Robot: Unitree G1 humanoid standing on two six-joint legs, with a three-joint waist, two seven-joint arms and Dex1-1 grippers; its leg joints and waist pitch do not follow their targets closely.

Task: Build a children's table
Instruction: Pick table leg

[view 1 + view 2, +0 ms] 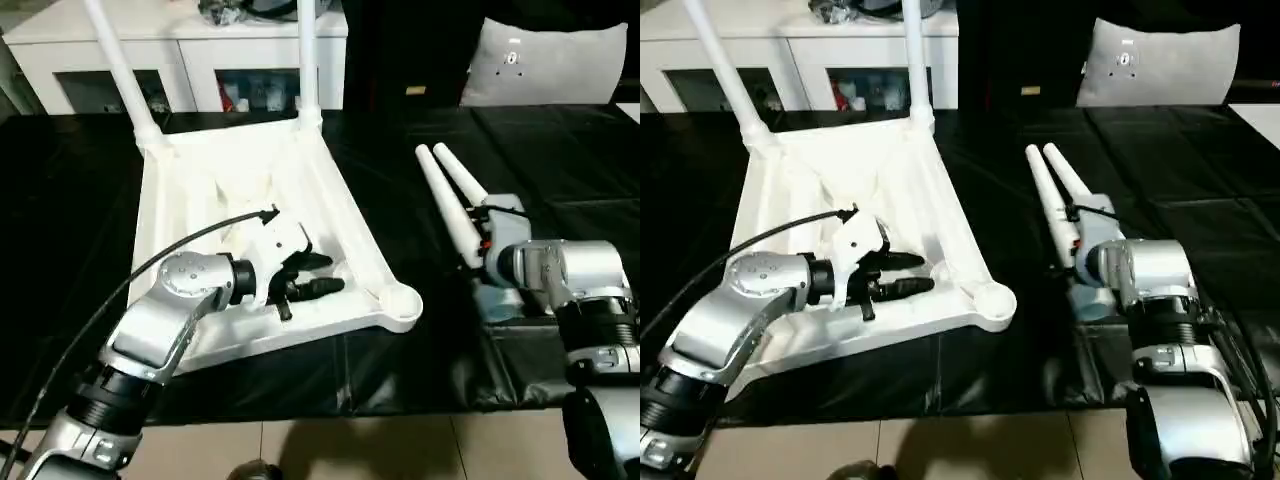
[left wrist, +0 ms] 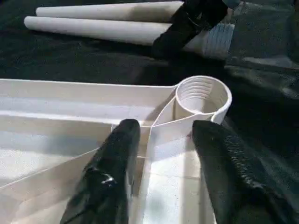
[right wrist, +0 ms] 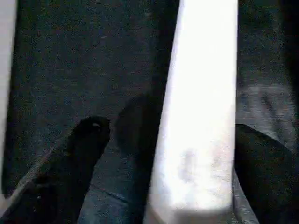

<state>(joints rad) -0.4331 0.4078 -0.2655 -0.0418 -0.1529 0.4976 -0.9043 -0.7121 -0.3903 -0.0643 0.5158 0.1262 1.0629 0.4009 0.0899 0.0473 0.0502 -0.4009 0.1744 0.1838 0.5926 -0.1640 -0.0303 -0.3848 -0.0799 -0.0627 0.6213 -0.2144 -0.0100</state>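
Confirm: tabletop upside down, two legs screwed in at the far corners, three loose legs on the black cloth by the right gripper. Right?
Not quite: two loose legs, not three, lie on the black cloth by the right gripper, as the left eye view shows. The tabletop is upside down with two legs screwed in at the far corners.

Silver forearms (image 1: 160,325), black cable (image 1: 150,262), 2 black-fingered tools (image 1: 310,275)

Bare black tabletop (image 1: 400,210) separates upturned table (image 1: 330,200) from loose legs (image 1: 445,200).
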